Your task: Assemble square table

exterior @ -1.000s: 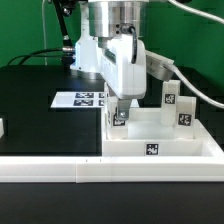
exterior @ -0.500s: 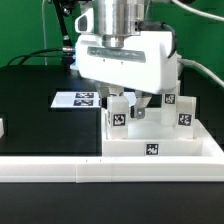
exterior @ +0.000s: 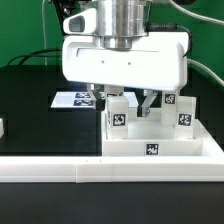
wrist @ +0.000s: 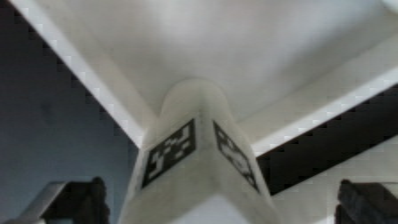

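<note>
The square table's white slab (exterior: 185, 150) lies at the exterior view's right, a tag on its near side. Four small tagged legs stand on it: one at the near left corner (exterior: 118, 112), one behind it and two at the right (exterior: 168, 100) (exterior: 185, 113). My gripper (exterior: 127, 103) hangs over the corner leg, open, with a finger on each side of it. In the wrist view this leg (wrist: 196, 150) rises between the dark fingers (wrist: 75, 200), with a gap on both sides. The gripper (wrist: 217, 205) touches nothing, and the slab (wrist: 231, 40) lies beneath it.
The marker board (exterior: 78, 99) lies on the black table just to the exterior view's left of the slab. The long white L-shaped rail (exterior: 60, 168) runs along the front edge. A small white part (exterior: 2, 127) shows at the far left edge.
The gripper has turned from narrow-side-on to broadside over the corner leg, and its jaws have spread off the leg. The leg stays standing in place.
</note>
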Available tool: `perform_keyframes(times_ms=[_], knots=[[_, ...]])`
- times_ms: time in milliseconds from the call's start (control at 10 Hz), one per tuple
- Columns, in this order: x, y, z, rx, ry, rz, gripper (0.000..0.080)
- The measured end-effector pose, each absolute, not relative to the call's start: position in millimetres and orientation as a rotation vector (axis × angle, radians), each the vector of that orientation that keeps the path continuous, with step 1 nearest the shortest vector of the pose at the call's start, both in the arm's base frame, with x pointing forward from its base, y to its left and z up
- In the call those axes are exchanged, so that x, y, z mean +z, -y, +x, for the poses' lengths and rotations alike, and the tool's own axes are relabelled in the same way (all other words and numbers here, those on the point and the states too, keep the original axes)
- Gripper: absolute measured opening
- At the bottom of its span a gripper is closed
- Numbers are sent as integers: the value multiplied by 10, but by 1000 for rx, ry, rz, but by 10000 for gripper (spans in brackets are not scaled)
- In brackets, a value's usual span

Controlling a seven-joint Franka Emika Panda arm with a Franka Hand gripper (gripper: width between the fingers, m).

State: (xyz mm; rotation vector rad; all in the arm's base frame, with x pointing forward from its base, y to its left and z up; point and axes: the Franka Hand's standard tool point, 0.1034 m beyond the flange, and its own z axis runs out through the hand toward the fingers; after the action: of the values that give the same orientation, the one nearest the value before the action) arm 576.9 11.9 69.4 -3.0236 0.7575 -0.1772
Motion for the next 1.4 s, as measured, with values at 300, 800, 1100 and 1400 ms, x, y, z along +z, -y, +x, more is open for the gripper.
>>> perform_keyframes(times_ms=[300,800,1100,1400], knots=[[697,-121,5742,-169,-248,-3131,649],[704,-30,5743,-158,286,-3159,649],[714,-50,5763,-161,249,-3170,516],[709,-41,5761,-161,183,-3172,290]])
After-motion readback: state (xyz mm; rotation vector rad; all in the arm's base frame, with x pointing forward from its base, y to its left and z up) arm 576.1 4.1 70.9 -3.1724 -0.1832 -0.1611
